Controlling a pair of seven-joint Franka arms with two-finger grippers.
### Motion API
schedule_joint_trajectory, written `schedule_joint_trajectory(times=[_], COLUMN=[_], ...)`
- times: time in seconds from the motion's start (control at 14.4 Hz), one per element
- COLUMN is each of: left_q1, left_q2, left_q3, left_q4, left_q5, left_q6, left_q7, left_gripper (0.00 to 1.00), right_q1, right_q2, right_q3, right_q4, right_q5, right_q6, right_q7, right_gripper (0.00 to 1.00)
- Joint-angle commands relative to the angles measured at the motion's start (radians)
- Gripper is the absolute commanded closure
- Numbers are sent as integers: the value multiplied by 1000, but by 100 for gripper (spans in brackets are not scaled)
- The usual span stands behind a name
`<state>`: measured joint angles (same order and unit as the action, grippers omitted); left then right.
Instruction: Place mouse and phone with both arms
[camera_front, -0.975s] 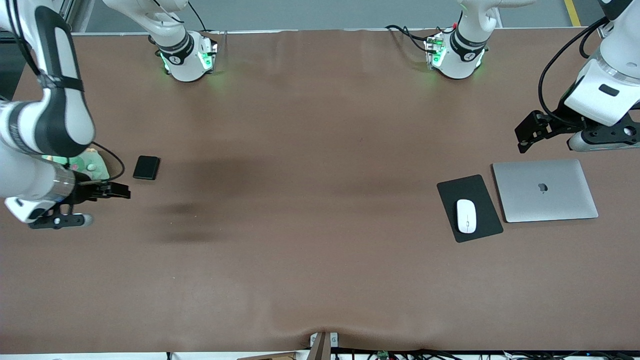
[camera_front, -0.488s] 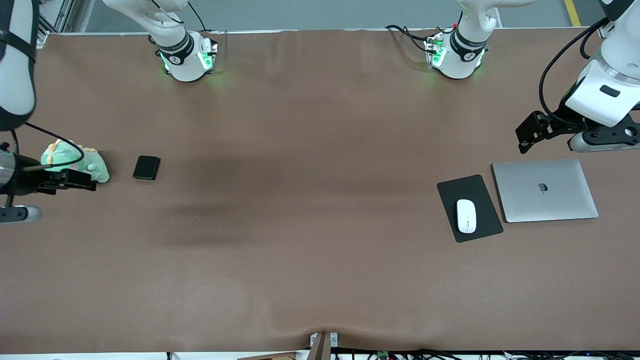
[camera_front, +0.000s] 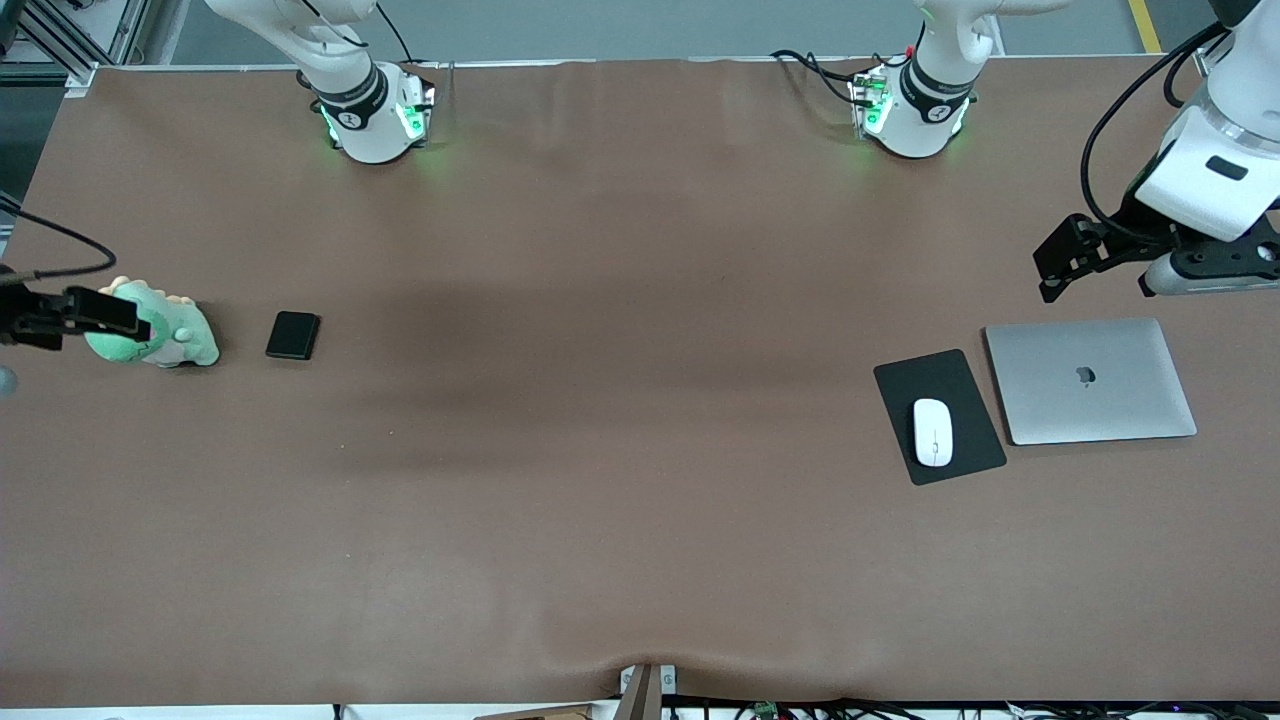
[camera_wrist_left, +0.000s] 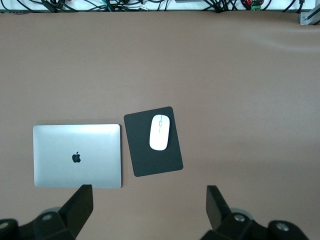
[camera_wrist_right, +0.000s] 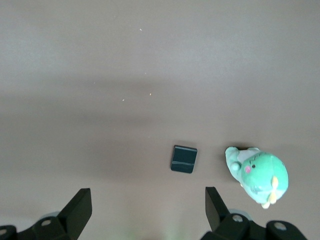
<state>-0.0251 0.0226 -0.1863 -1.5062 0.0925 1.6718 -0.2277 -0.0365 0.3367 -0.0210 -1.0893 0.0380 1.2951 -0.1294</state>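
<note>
The white mouse (camera_front: 932, 432) lies on a black mouse pad (camera_front: 958, 386) toward the left arm's end of the table. It also shows in the left wrist view (camera_wrist_left: 159, 132). The black phone (camera_front: 293, 335) lies flat on the cloth toward the right arm's end and shows in the right wrist view (camera_wrist_right: 183, 159). My left gripper (camera_front: 1058, 262) is open and empty, high over the cloth beside the laptop; its jaws (camera_wrist_left: 150, 202) stand wide apart. My right gripper (camera_front: 95, 312) is open and empty, high over the plush toy at the table's end; its jaws (camera_wrist_right: 148, 207) stand wide apart.
A closed silver laptop (camera_front: 1090, 380) lies beside the mouse pad, also in the left wrist view (camera_wrist_left: 77, 155). A green plush toy (camera_front: 175, 338) sits beside the phone, also in the right wrist view (camera_wrist_right: 257, 175). Brown cloth (camera_front: 620, 400) covers the table.
My right arm has risen, uncovering more of the plush toy. My left gripper has risen slightly. Phone and mouse have not moved.
</note>
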Motion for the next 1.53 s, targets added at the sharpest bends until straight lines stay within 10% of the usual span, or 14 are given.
schedule_joint_trajectory(times=[0.0,1.05,1.46], left_q1=[7,45,60], left_q2=[-13,-55,-165], left_q3=[-4,-1,10], left_q4=[1,-129,-240], left_q5=[-23,-59,-59], left_q6=[-10,-84,-29], left_q7=[19,145,157], left_gripper=[0,0,0], right_q1=[3,29,30], right_q2=[-71,-459,-459], right_q3=[6,6,3], right_q4=[-1,-521,-526], right_q5=[-4,-15,-13], right_q6=[-55,122,145], right_q7=[5,16,14], right_gripper=[0,0,0])
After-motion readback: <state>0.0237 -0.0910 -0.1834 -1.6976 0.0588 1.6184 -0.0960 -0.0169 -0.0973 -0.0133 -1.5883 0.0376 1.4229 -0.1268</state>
